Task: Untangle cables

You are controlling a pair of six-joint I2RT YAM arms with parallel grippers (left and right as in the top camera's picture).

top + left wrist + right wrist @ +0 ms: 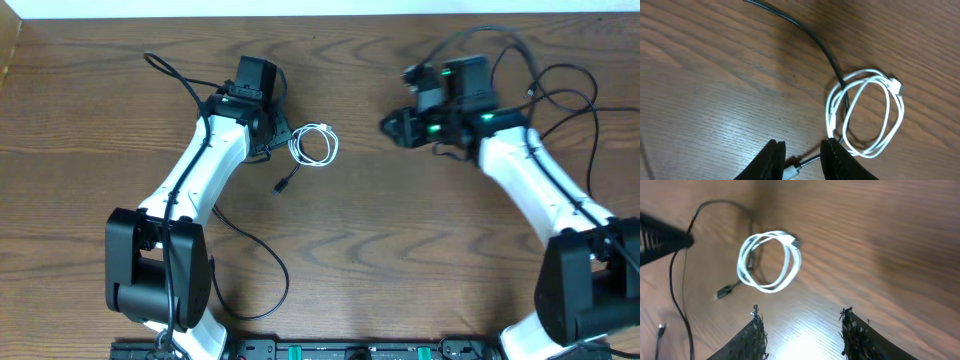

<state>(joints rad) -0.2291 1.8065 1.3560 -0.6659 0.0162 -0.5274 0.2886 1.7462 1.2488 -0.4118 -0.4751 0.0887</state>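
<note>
A white cable (296, 150) lies coiled on the wooden table, just right of my left gripper (275, 135). The left wrist view shows the coil (829, 112) with a black cable (810, 32) running under it. My left gripper (802, 157) has its jaws apart, with nothing between them. A black cable's plug end (283, 183) rests below the coil. My right gripper (392, 127) hovers to the coil's right, open and holding nothing. Its wrist view shows the gripper (802, 317), the coil (742, 260) and the black cable (677, 280).
Thick black arm wires (560, 80) loop at the back right, and another (170, 70) trails behind the left arm. A black wire (270, 260) curves across the table near the left arm's base. The table's far edge (300, 14) runs along the top.
</note>
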